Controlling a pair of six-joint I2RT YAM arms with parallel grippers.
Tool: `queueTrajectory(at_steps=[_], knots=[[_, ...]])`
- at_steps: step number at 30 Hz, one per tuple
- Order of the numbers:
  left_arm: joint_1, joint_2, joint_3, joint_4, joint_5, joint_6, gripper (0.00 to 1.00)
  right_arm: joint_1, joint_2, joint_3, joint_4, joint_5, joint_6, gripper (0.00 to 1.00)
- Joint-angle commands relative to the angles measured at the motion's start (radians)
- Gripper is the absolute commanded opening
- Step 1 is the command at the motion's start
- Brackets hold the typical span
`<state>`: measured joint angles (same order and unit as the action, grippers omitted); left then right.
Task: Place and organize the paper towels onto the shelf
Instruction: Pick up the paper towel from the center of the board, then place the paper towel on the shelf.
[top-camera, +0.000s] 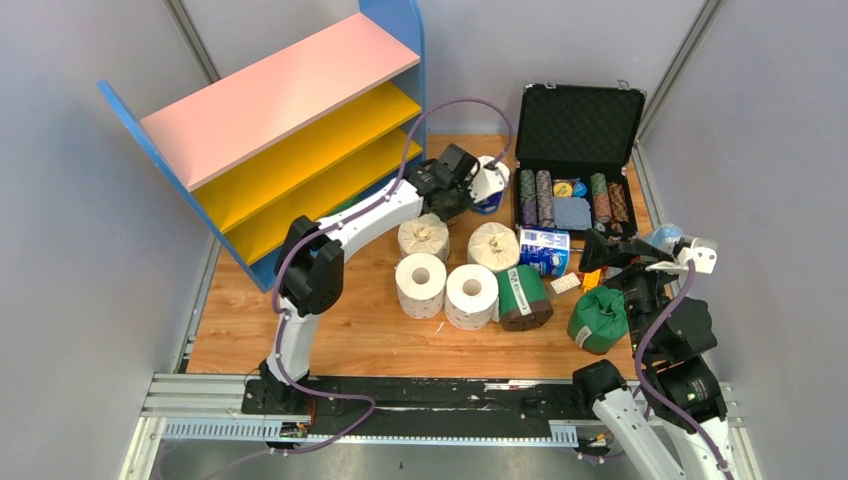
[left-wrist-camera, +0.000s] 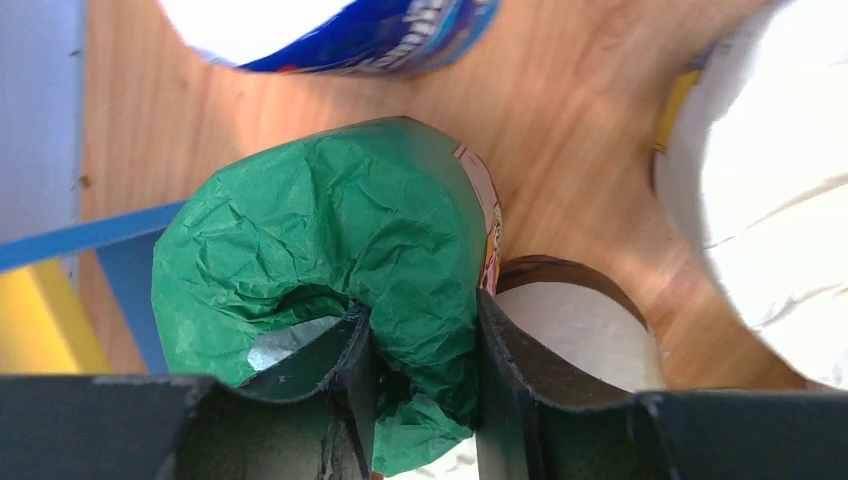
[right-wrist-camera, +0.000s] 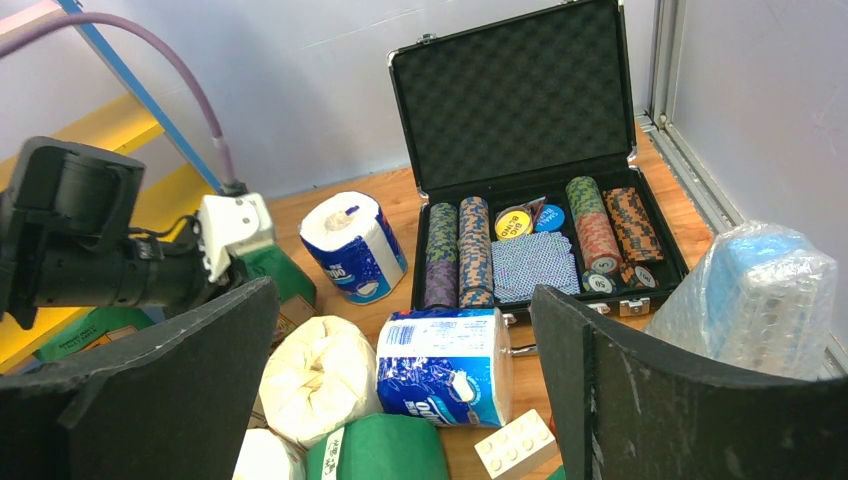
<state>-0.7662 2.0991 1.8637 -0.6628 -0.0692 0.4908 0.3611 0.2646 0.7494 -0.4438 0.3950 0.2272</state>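
Left gripper (left-wrist-camera: 425, 400) pinched on green roll (left-wrist-camera: 330, 250).
Grasp step; next calls for lift toward shelf (top-camera: 290, 130). Right gripper (right-wrist-camera: 400, 380) spread, idle.

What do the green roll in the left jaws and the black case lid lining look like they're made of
Green roll: thin matte crepe-like paper wrap, judging by its dense crinkles and the twisted, tucked end where the left gripper pinches it. A white patch shows through, probably the roll inside.

Case lid lining: likely soft dark foam, with a regular dimpled egg-crate texture and no shine.
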Motion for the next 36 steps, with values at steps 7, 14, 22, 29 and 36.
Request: queueTrajectory(at_steps=[7,14,22,29,36], knots=[[0.124,-0.155,-0.054,0.114,0.024,-0.144,0.35,-0.003,-0.011,-0.004,0.038,-0.005,0.008,1.0],[0.158,-0.129,-0.076,0.072,0.063,-0.19,0.35,-0.003,-0.01,-0.004,0.038,-0.005,0.009,1.0],[0.194,-0.074,-0.084,0.019,0.057,-0.213,0.34,-0.004,-0.003,-0.003,0.038,-0.009,0.01,1.0],[0.222,-0.05,-0.087,0.014,0.03,-0.236,0.34,-0.003,0.001,-0.004,0.038,-0.01,0.011,1.0],[0.227,-0.071,-0.095,0.016,-0.106,-0.234,0.35,-0.003,0.007,-0.002,0.038,-0.015,0.012,1.0]])
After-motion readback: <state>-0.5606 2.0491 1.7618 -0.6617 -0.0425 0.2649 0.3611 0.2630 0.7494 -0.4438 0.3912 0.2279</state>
